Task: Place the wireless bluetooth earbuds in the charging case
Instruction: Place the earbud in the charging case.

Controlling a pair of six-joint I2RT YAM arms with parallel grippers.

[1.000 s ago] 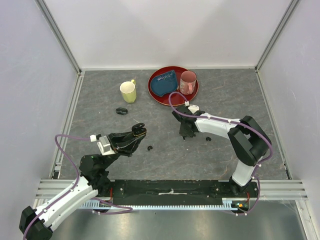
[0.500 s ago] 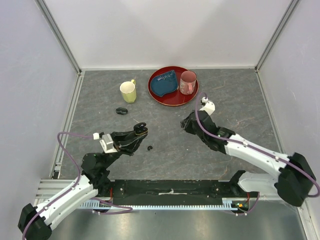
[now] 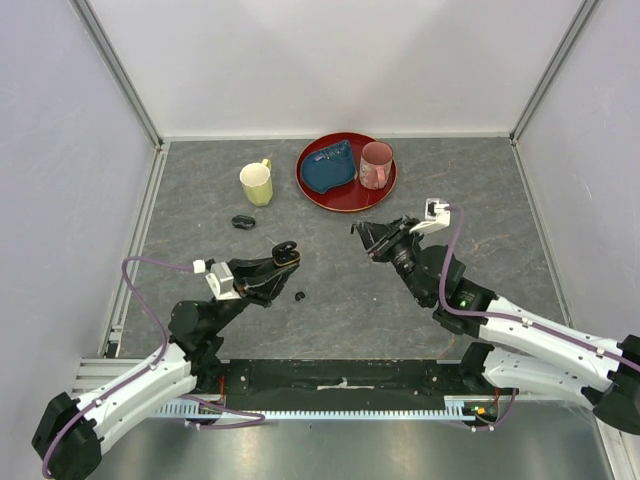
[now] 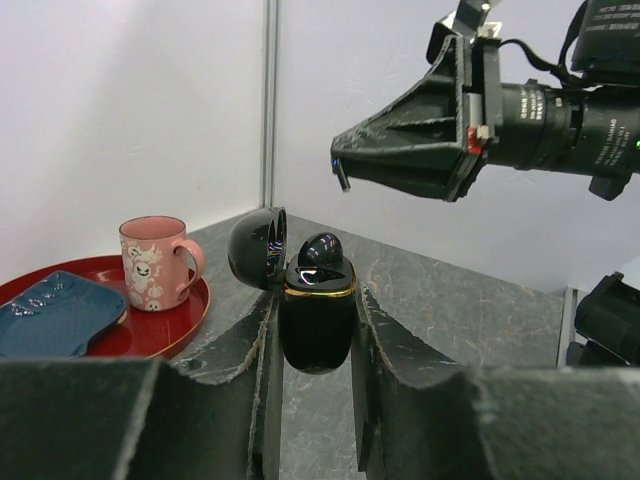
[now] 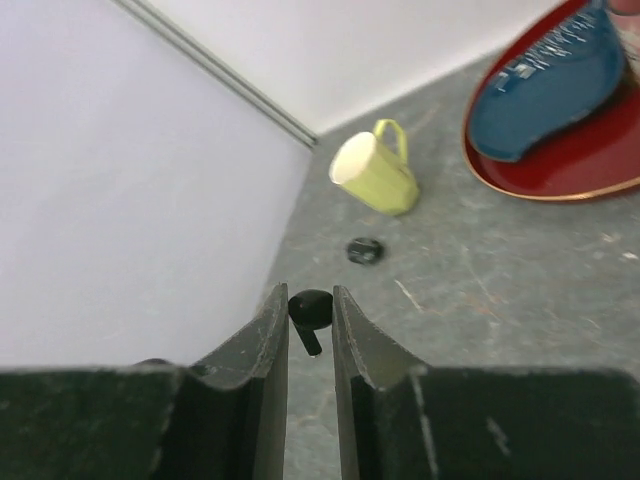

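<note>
My left gripper is shut on an open black charging case with a gold rim and holds it upright above the table. Its lid is tipped back, and one earbud sits in it. My right gripper is shut on a tiny black earbud, stem hanging down. In the left wrist view the right gripper hovers above and to the right of the case, apart from it. Another earbud lies on the table below the left gripper.
A second black case lies closed near a yellow mug. A red plate at the back holds a blue dish and a pink mug. Walls close in the table on three sides.
My right gripper has lifted off the table with an earbud and swung to point left towards the case. My left gripper has shifted slightly with the case.
</note>
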